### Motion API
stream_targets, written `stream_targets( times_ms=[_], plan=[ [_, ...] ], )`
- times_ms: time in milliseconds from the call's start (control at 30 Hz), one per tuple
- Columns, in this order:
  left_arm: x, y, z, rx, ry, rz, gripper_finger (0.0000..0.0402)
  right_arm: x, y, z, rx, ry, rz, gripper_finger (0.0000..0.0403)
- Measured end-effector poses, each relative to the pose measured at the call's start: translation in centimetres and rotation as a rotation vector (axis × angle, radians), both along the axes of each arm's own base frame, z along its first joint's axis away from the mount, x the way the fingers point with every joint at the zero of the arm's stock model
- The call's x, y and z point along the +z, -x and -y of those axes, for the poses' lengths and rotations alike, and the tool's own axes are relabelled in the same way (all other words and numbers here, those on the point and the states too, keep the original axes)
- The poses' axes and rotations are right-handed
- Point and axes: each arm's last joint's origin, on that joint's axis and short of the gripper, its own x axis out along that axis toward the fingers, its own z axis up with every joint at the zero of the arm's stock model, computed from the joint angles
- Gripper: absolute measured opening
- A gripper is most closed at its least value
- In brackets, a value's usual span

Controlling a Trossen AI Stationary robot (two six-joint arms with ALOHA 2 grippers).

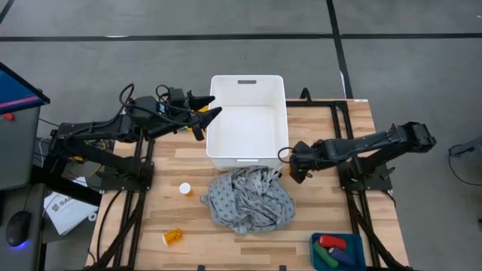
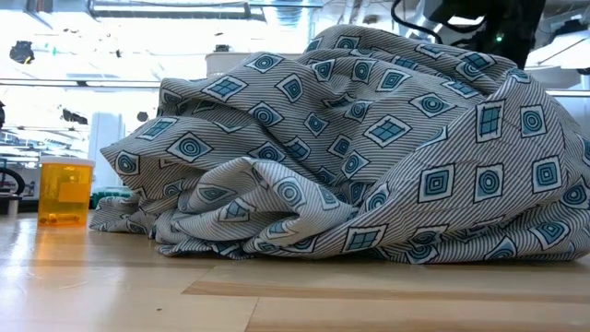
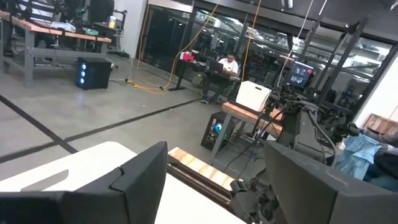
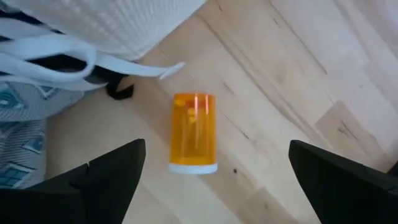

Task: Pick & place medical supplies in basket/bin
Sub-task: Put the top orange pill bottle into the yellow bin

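Note:
A white bin stands mid-table. My left gripper hovers open at its left rim, and the left wrist view looks over the bin's white wall. My right gripper is open by the bin's near right corner. In the right wrist view an orange pill bottle lies on its side on the wood between the spread fingers, untouched. The grey patterned cloth lies crumpled in front of the bin. An upright orange bottle with a white cap and another lying down are on the left.
A blue tray at the near right corner holds a red bottle, a green piece and a dark blue cylinder. White straps and the cloth's edge lie close to the pill bottle. Bare wood shows at the table's right.

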Motion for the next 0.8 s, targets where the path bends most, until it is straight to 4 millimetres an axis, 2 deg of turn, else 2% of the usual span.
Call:
stream_targets(
  times_ms=[300,467,600,700,800],
  plan=[
    [0.0,0.0,-0.2,0.015,0.023,0.014,0.0254,0.1,0.1,-0.6,-0.062,0.047,0.043,0.0393],
    [0.0,0.1,-0.7,0.033,0.043,0.025,0.0254,0.0,0.0,-1.1,-0.048,-0.012,0.056,0.0393],
    [0.1,0.1,-1.1,0.035,0.045,0.030,0.0254,0.0,-0.2,-0.5,-0.052,-0.044,0.053,0.0393],
    [0.2,0.1,-1.2,0.029,0.044,0.043,0.0254,-0.8,-0.3,-0.1,-0.045,-0.063,0.055,0.0393],
    [0.2,0.1,-1.2,0.026,0.044,0.048,0.0254,-2.8,0.1,-0.2,-0.007,-0.122,0.045,0.0393]
  ],
)
